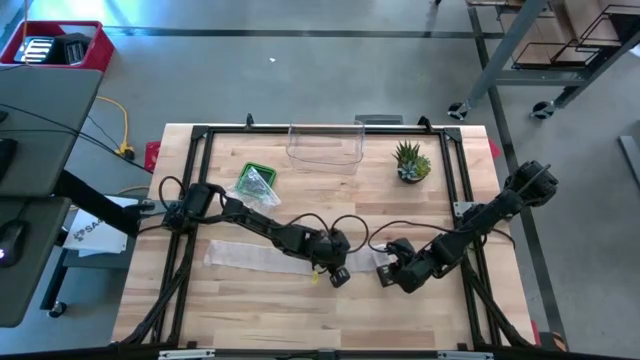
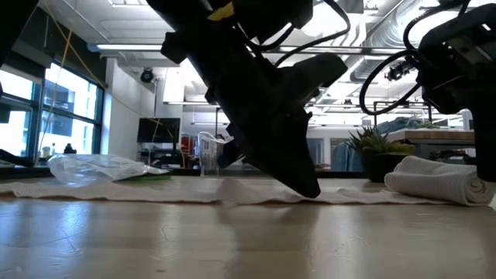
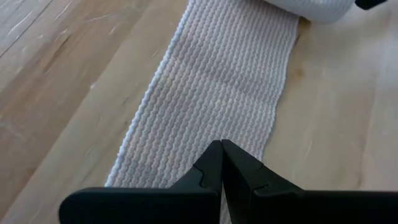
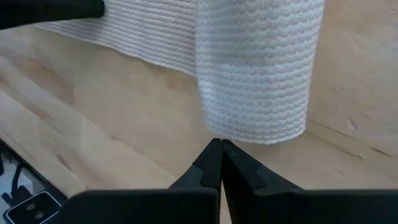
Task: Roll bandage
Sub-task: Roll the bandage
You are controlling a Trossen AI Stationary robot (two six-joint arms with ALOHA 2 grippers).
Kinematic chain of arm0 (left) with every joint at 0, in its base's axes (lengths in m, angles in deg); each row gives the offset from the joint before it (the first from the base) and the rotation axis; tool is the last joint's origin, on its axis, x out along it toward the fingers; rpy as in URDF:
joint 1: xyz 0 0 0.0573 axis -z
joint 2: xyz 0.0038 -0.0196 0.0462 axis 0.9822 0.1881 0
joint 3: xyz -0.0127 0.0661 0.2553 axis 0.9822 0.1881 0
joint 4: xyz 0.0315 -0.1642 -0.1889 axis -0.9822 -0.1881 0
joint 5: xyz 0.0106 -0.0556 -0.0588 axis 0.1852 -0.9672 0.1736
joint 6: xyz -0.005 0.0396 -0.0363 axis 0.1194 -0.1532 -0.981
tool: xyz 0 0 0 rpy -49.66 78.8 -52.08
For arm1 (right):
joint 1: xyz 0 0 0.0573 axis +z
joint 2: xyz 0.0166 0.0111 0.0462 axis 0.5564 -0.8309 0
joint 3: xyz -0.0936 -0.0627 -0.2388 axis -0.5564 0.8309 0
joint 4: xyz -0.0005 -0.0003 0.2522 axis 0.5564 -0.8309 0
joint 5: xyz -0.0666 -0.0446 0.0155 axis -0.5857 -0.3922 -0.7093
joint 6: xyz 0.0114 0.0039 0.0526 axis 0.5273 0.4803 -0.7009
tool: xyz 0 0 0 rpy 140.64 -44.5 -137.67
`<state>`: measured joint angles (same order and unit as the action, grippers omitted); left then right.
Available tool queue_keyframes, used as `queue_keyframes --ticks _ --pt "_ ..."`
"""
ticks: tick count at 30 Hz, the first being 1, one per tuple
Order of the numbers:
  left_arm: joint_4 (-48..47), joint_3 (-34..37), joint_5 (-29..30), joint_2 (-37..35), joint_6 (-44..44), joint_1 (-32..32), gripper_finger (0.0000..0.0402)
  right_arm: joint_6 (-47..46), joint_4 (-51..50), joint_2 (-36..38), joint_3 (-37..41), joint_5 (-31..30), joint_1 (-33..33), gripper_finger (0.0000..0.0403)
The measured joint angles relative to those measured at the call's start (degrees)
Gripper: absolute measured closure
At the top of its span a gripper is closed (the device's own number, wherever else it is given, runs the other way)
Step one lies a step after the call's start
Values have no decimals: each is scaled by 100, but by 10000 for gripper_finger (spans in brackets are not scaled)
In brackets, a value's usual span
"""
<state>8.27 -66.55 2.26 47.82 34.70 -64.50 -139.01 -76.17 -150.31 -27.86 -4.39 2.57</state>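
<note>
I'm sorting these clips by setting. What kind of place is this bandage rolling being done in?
Probably a robotics lab or workshop: the wooden table sits in a black frame on a concrete floor, metal racks on casters stand nearby, and the low view shows exposed ceiling ducts.

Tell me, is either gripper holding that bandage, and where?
Neither. The left gripper is shut with its tip over the flat strip of the bandage; the right gripper is shut beside the rolled end.

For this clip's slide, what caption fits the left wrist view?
Shut left gripper rests on the flat bandage strip, its rolled end lying ahead on the wooden table.
</note>
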Motion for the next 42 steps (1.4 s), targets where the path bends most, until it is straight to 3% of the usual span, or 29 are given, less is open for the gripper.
queue_keyframes --ticks 14,27,33,42 --pt "32 0 -65 11 131 0 402 -351 -26 0 0 -186 -36 403" --pt "35 0 -72 20 131 4 401 -901 121 2 0 -870 -37 403" --pt "39 0 -173 22 131 9 401 -1002 101 2 0 -797 41 403" --pt "-6 0 -298 22 140 160 402 -41 160 75 -152 -656 370 403"
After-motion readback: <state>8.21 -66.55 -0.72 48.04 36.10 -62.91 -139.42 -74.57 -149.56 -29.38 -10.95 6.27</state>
